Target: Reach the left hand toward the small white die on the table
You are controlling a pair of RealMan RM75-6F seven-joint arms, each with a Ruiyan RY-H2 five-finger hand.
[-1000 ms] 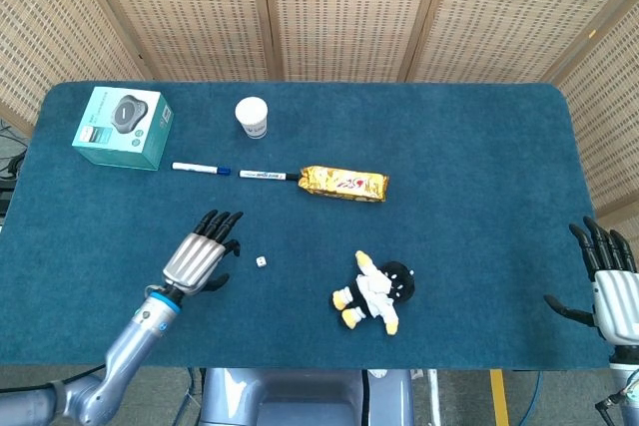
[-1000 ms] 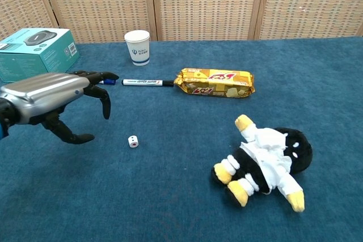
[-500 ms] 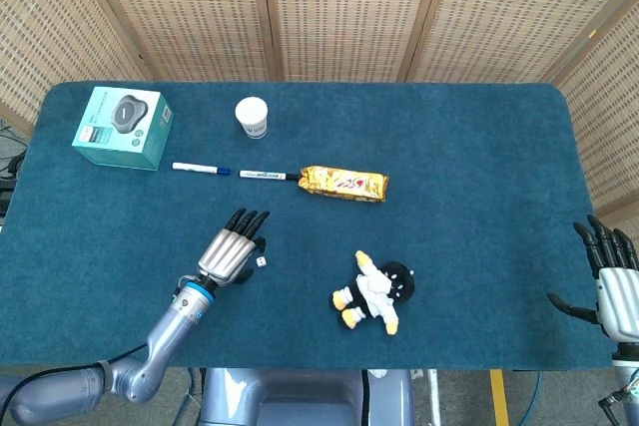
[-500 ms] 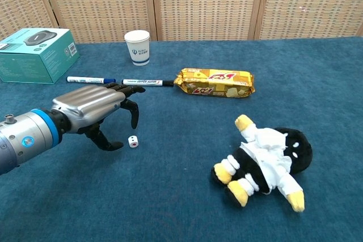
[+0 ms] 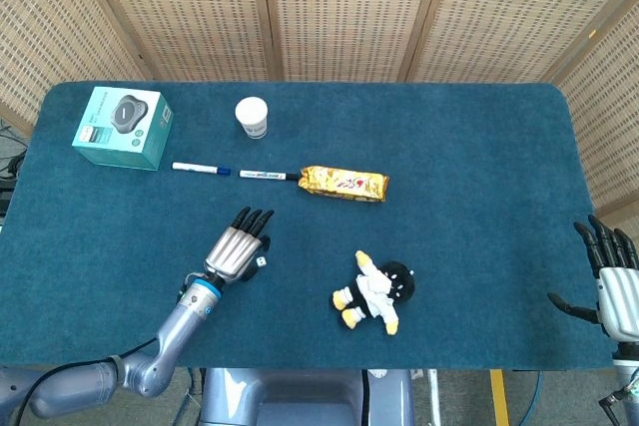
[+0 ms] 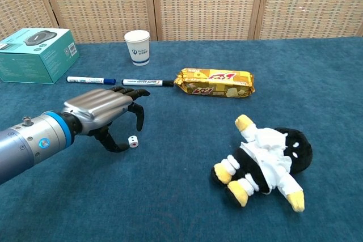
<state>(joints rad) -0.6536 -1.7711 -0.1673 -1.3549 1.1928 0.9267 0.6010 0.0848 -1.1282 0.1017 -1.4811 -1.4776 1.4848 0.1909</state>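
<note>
The small white die (image 6: 133, 141) lies on the blue tablecloth; in the head view the die (image 5: 260, 261) peeks out just right of my left hand. My left hand (image 6: 108, 114) is low at the table just left of it with fingers spread and curved downward, the fingertips (image 6: 140, 123) just above and behind the die and the thumb beside it on the left, holding nothing. The same left hand (image 5: 238, 248) shows in the head view. My right hand (image 5: 611, 283) stays at the table's right edge, fingers spread and empty.
A black-and-white plush toy (image 6: 265, 160) lies right of the die. Behind are a gold snack pack (image 6: 214, 82), two markers (image 6: 91, 80) (image 6: 147, 82), a paper cup (image 6: 138, 47) and a teal box (image 6: 35, 55).
My left hand has moved rightward, from well left of the die to right beside it. The die and the right hand have stayed put.
</note>
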